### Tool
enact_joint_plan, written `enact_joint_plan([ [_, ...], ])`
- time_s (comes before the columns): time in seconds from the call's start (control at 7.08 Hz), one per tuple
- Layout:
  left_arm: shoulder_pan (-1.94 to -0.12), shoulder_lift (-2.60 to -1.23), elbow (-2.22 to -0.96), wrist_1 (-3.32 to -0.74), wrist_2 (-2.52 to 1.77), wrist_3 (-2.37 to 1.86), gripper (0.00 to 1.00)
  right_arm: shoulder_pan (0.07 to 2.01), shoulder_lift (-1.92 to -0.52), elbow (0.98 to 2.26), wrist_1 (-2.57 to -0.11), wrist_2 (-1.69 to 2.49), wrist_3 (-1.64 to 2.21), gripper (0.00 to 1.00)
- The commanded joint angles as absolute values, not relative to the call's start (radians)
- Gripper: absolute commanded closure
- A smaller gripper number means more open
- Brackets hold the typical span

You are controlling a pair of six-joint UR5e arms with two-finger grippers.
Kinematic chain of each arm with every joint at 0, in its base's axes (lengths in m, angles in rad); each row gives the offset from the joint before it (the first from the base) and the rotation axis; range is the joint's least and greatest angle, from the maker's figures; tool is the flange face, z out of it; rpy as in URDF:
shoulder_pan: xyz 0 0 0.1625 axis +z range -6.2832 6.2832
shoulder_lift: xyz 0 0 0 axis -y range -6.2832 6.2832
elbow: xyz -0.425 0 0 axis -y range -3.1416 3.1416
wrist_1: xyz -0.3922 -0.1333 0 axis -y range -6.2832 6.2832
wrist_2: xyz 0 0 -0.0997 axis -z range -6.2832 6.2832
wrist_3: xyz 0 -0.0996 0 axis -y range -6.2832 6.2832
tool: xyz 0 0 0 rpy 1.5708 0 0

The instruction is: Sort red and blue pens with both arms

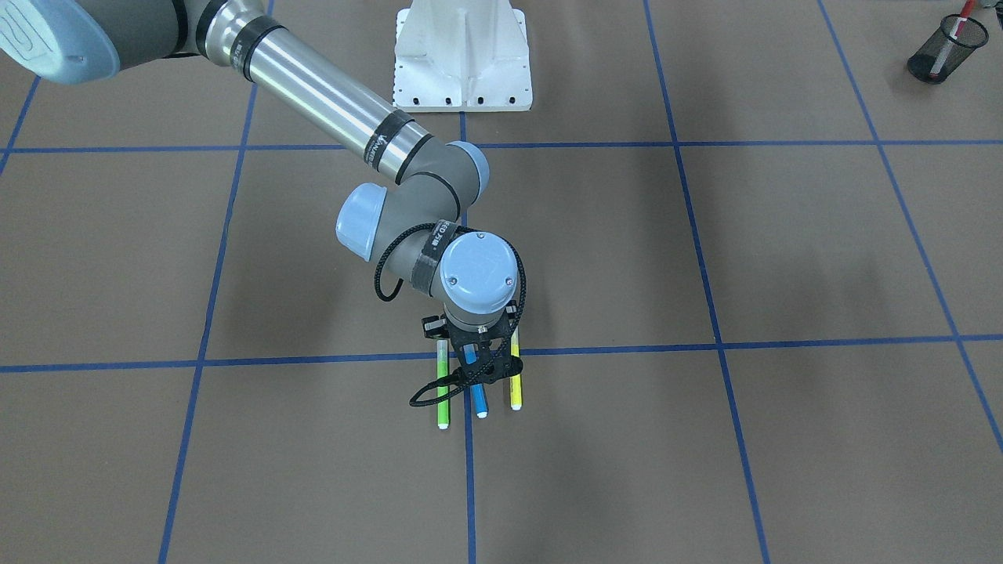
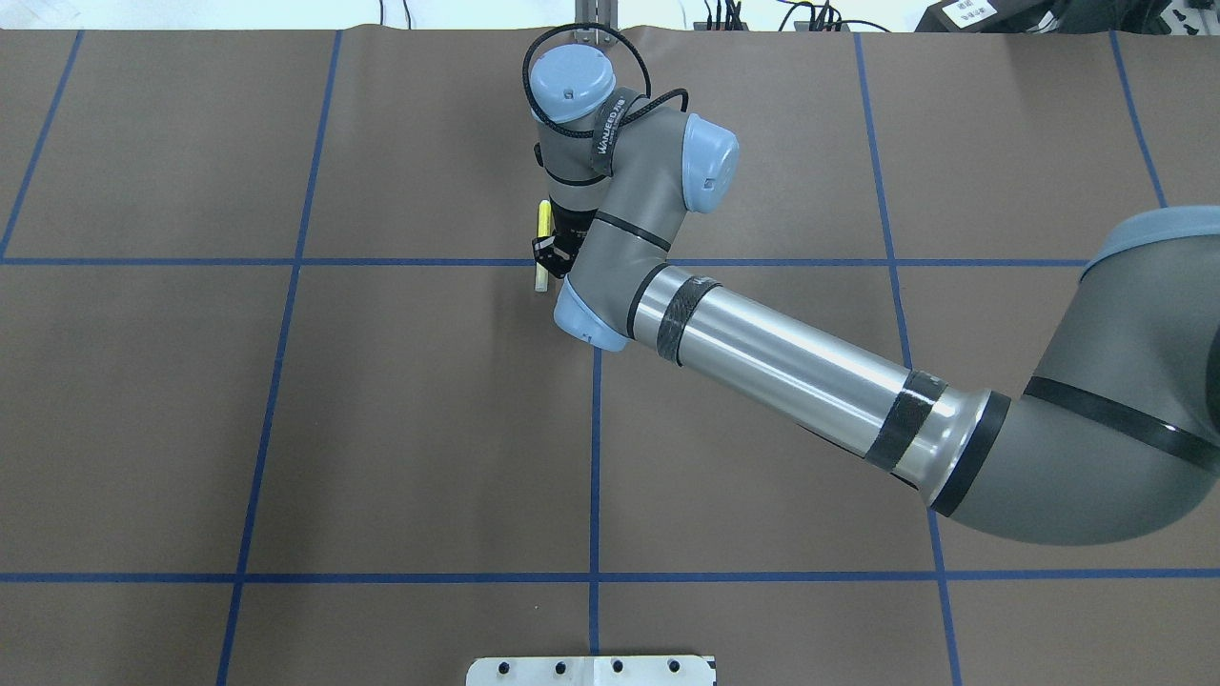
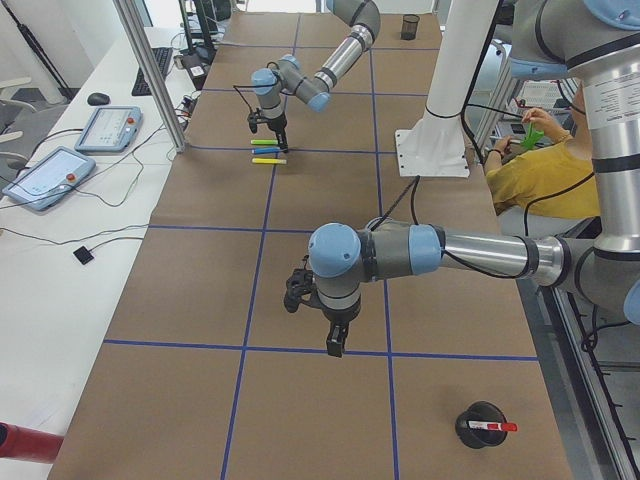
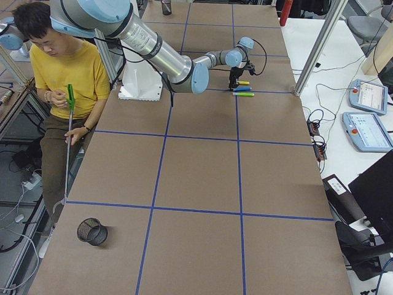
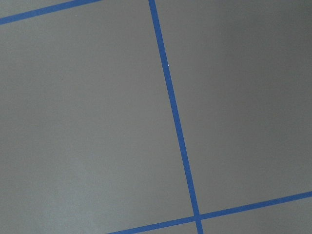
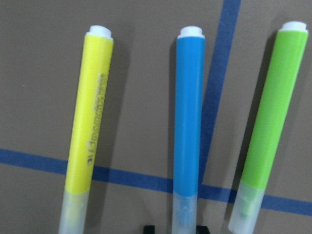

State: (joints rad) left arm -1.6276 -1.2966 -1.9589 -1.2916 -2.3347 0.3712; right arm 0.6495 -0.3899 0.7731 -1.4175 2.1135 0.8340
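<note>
The blue pen (image 6: 189,107) lies flat on the brown table between a yellow marker (image 6: 92,112) and a green marker (image 6: 275,107). My right gripper (image 1: 474,368) hangs straight down over this row, closing. In the right wrist view its dark fingertips (image 6: 150,229) stand on either side of the blue pen's clear cap. The blue pen (image 1: 479,403) pokes out below the gripper. The red pen (image 1: 957,19) sticks out of a black mesh cup (image 1: 944,51). My left gripper (image 3: 336,345) points down over bare table near that cup (image 3: 483,425); I cannot tell whether it is open or shut.
The white pedestal base (image 1: 462,59) stands behind the pens. A second black mesh cup (image 4: 92,232) sits at the other end of the table. A seated person in yellow (image 4: 64,74) holds a green grabber stick beside the table. The left wrist view shows only table and blue tape lines (image 5: 173,117).
</note>
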Motion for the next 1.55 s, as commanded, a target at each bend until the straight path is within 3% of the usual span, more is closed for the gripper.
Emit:
enact_joint_plan([
  [0.0,-1.628,-1.296,-1.959,-1.292,-2.335,0.371,0.0,0.647,-0.391,0.772,-1.417,2.102,0.833,0.62],
  [0.42,-1.628,-1.296,-1.959,-1.292,-2.335,0.371,0.0,0.647,-0.394,0.772,-1.419,2.1,0.831,0.63],
  [0.71,-1.628,-1.296,-1.959,-1.292,-2.335,0.371,0.0,0.647,-0.394,0.772,-1.419,2.1,0.831,0.83],
  [0.85,-1.628,-1.296,-1.959,-1.292,-2.335,0.371,0.0,0.647,-0.394,0.772,-1.42,2.1,0.83,1.0],
  [1.41,-1.629,-1.295,-1.953,-1.293,-2.336,0.368,0.0,0.67,-0.371,0.839,-1.43,2.103,0.827,1.0],
])
